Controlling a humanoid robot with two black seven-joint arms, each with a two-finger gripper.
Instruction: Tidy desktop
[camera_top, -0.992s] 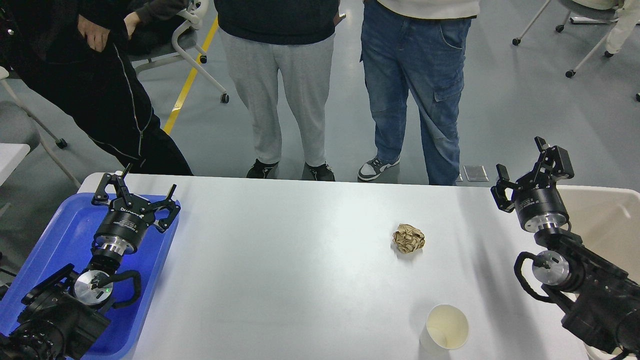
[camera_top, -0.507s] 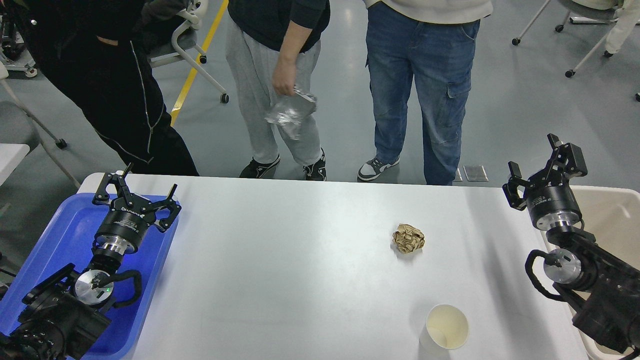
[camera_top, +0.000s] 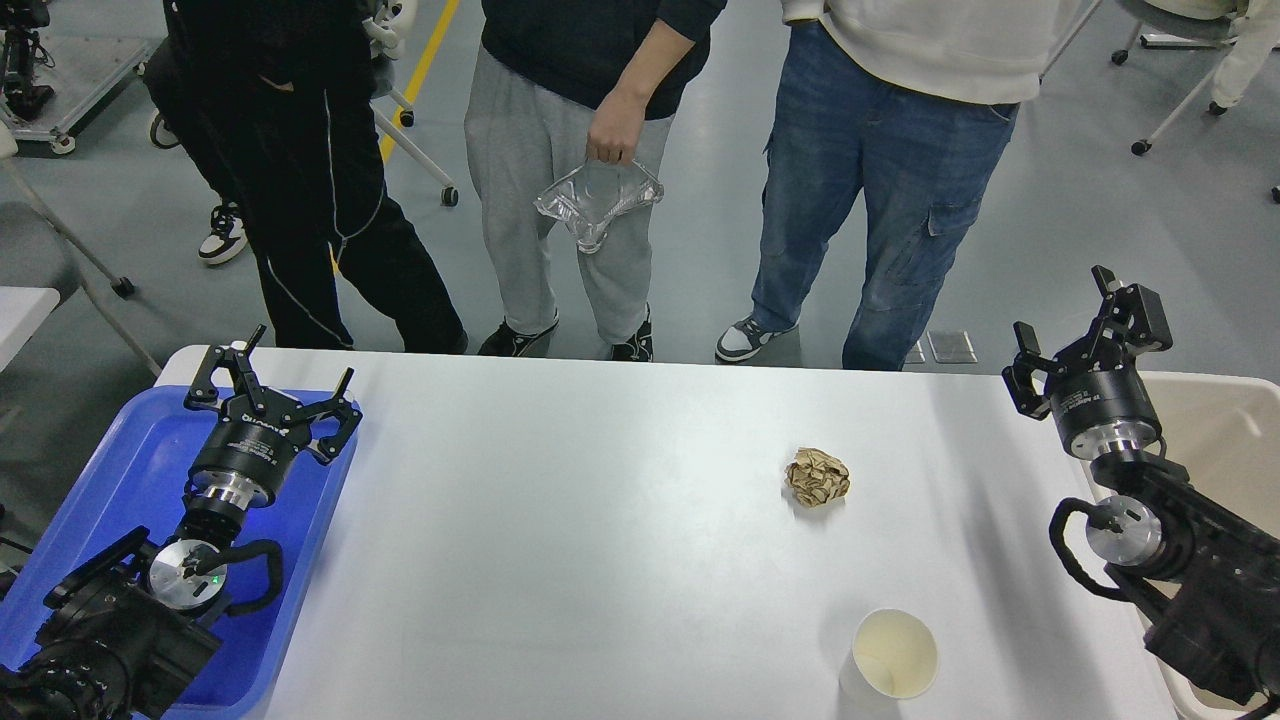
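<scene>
Beige bin (camera_top: 1215, 430) cut off at frame edge, contents unseen. Paper cup (camera_top: 893, 655) on desktop (camera_top: 600, 560) looks empty, near crumpled paper (camera_top: 817, 477). Left gripper (camera_top: 272, 392) and right gripper (camera_top: 1082, 340) both spread, holding nothing.

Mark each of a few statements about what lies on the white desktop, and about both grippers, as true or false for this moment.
1. A crumpled paper ball lies on the desktop. True.
2. The paper cup lies tipped on its side. False: it stands upright, mouth up.
3. The right gripper grips the paper ball. False: it is open, apart from it.
4. The left gripper is open above the blue tray. True.
</scene>
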